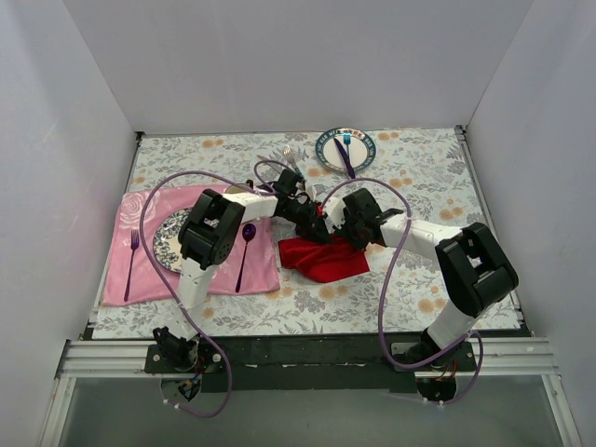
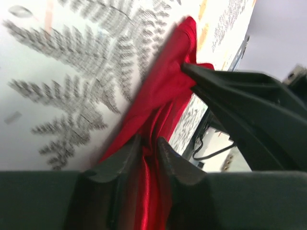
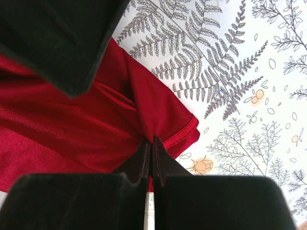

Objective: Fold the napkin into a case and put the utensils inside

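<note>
Red soft-cloth napkin (image 1: 324, 259) lying bunched mid floral tabletop (image 1: 419, 177), just R of pink rose-print mat (image 1: 140, 270), long axis running L–R. R fingers (image 3: 151, 146) pinching shut on hemmed corner. L fingers (image 2: 138, 146) barely parted, cloth filling gap. Both arms working its far edge.

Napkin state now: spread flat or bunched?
Bunched: napkin lies creased, one fold pinched in the right tool, more cloth inside the left tool.

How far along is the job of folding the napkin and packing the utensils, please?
Done: little; the napkin lies bunched on the tablecloth, not yet a case. In hand: the left hand and right hand each pinch its cloth. Left: finishing the fold and filling it; nothing is tucked in.
</note>
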You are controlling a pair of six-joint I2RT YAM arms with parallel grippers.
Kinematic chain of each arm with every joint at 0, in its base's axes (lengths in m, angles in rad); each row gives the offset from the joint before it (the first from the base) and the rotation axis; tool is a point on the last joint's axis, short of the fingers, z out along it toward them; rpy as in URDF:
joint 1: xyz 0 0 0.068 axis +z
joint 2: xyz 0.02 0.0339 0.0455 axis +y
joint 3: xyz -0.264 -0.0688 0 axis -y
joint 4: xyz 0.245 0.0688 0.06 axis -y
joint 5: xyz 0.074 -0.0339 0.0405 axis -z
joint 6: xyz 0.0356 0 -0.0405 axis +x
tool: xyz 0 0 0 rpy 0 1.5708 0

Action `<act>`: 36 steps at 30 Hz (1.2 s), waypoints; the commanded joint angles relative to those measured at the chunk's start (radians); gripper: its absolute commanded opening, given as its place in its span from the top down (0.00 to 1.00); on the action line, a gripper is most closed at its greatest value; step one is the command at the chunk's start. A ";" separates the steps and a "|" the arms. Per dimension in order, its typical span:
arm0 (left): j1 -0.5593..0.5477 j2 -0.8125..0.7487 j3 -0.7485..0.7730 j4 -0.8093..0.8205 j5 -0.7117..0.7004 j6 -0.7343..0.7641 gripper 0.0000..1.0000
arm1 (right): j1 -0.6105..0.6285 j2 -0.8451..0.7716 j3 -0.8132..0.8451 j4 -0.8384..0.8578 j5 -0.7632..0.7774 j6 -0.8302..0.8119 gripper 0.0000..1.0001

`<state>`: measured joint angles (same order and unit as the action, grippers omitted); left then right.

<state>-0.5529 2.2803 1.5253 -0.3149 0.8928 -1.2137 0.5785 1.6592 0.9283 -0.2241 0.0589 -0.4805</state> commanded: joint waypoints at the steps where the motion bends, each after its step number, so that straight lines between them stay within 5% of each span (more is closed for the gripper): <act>1: 0.002 -0.142 -0.050 0.034 0.009 0.022 0.73 | -0.002 -0.018 -0.040 0.026 0.030 -0.026 0.99; 8: 0.039 -0.290 -0.132 0.060 0.064 0.074 0.55 | -0.005 -0.013 -0.036 0.020 0.018 -0.009 0.99; 13: 0.148 -0.594 -0.486 0.411 0.005 0.060 0.47 | -0.003 -0.004 -0.025 0.008 -0.007 0.009 0.99; 17: 0.168 -0.763 -0.525 0.289 -0.034 0.417 0.48 | -0.005 0.010 -0.017 -0.006 -0.013 0.013 0.99; 22: -0.020 -0.933 -0.626 0.179 -0.173 0.966 0.52 | -0.005 0.017 0.000 -0.034 -0.019 0.029 0.99; 29: -0.327 -0.856 -0.763 0.352 -0.337 1.236 0.63 | -0.005 0.048 0.026 -0.077 -0.039 0.063 0.99; 36: -0.404 -0.757 -0.763 0.329 -0.434 1.430 0.60 | -0.003 0.053 0.034 -0.083 -0.041 0.071 0.99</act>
<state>-0.9390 1.5223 0.7628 -0.0036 0.5396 0.0219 0.5762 1.6772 0.9539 -0.2440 0.0490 -0.4393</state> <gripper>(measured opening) 0.393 0.031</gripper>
